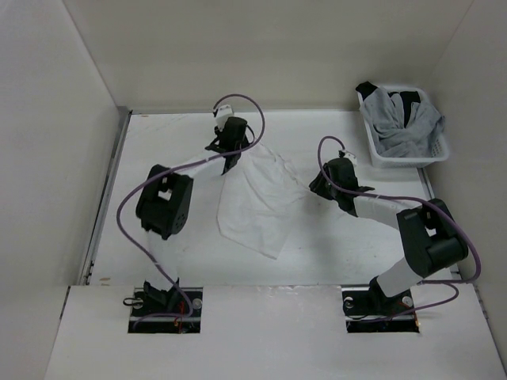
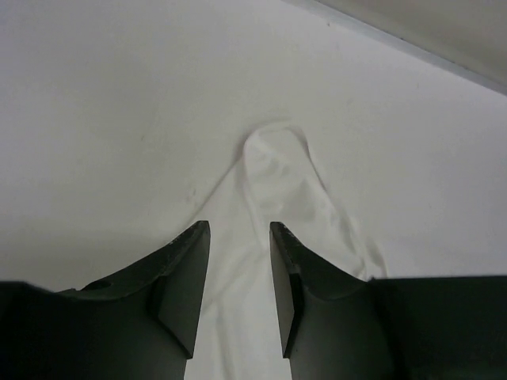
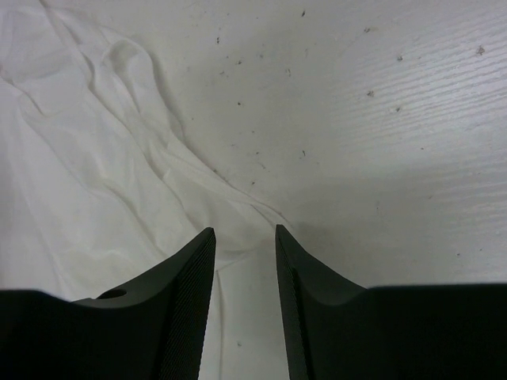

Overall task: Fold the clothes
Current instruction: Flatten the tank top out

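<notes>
Top external view shows the white clothes (image 1: 257, 198) lying wrinkled mid-tabletop (image 1: 174, 134), between both arms. At its far corner the left pincer (image 2: 239, 229) stands with jaws parted above a narrow strap end. At the cloth's right edge the right pincer (image 3: 245, 233) is likewise parted, gripping nothing.

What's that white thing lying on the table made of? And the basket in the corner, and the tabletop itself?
White garment: thin woven cloth, perhaps cotton, matte; it lies in soft wrinkles and folds.
Basket: looks like moulded white plastic, with rigid walls and small holes.
Tabletop: probably white-painted wood or laminate; the right wrist view shows faint grain lines.
</notes>
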Tool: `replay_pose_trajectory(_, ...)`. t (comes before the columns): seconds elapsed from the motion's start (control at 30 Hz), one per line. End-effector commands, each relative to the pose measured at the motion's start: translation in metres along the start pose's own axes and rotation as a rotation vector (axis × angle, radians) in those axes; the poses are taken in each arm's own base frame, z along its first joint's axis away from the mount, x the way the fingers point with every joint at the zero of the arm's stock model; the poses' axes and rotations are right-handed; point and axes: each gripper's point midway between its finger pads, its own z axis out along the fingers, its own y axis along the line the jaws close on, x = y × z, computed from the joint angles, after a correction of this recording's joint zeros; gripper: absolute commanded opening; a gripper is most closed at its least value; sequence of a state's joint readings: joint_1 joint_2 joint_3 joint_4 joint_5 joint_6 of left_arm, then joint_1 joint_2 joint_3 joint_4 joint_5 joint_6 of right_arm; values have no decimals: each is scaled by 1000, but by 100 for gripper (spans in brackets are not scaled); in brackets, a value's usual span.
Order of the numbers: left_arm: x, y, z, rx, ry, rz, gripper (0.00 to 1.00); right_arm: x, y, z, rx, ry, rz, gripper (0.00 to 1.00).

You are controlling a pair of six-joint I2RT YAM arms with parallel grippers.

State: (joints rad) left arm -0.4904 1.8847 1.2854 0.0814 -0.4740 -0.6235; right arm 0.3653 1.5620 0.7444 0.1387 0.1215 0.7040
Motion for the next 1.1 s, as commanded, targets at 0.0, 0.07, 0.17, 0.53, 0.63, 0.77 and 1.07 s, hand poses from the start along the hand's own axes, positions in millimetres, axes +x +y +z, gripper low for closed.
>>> replay_pose_trajectory(0.0, -17, -16, 56, 72, 9, 89, 33, -15, 19, 0, -75, -46, 13, 40)
replay_pose_trajectory(0.07, -8, -18, 82, 88, 56, 129, 29, -12, 18, 3, -77, -41, 14, 39)
replay_pose_trajectory(0.17, 3, -20, 104, 106, 92, 202, 29, -7, 22, 3, -97, -35, 17, 39)
replay_pose_trajectory(0.53, 22, -35, 126, 211, 97, 351, 34, -2, 27, 6, -124, -13, 24, 41)
replay_pose_trajectory(0.63, 18, -35, 128, 212, 80, 343, 34, -2, 26, 6, -124, -13, 24, 41)
replay_pose_trajectory(0.77, -8, -30, 125, 192, 7, 271, 36, -2, 27, 6, -132, -18, 25, 41)
replay_pose_trajectory(1.07, -10, -62, 118, 305, -38, 282, 42, 2, 33, 7, -150, -5, 20, 42)
